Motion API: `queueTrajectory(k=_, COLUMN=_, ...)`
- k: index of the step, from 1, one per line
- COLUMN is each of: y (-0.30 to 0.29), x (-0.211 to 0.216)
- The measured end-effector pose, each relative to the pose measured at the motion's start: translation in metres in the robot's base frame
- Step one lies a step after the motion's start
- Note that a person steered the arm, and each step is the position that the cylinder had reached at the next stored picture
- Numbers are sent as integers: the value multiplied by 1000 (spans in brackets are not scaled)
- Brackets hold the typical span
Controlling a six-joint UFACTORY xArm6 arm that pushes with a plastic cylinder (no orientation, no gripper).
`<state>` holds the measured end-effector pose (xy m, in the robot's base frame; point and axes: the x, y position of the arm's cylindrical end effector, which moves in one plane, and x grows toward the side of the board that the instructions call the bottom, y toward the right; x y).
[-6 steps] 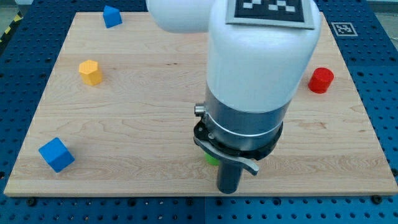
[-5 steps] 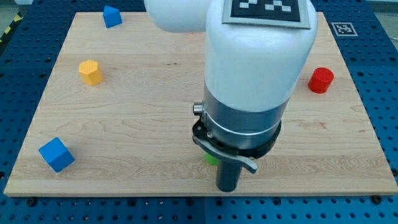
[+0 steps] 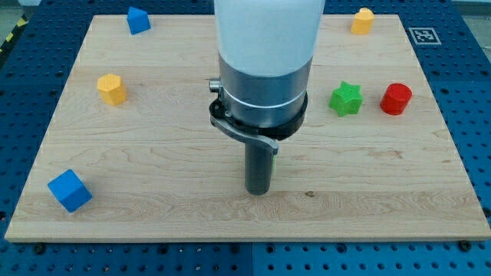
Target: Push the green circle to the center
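Note:
My tip (image 3: 258,192) rests on the wooden board (image 3: 153,153) a little below its middle. The rod and the arm's body hide almost all of the green circle. Only a thin greenish sliver (image 3: 274,162) shows at the rod's right edge, just above the tip. I cannot tell whether the tip touches it.
A green star (image 3: 346,99) and a red cylinder (image 3: 397,99) sit at the view's right. A yellow block (image 3: 362,21) is at the top right and a small blue block (image 3: 138,19) at the top left. A yellow hexagon (image 3: 112,89) and a blue cube (image 3: 69,190) are at the left.
The arm has moved toward the view's top and slightly left. The green sliver has moved up with it. The green star and the top right yellow block are now uncovered.

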<state>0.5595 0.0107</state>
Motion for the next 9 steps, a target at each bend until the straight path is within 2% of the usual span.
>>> queueTrajectory(k=1, y=1, x=-11)
queueTrajectory(k=5, y=1, x=-106)
queueTrajectory(k=6, y=-4, x=-117)
queueTrajectory(k=8, y=0, x=-75)
queueTrajectory(k=9, y=34, x=-75)
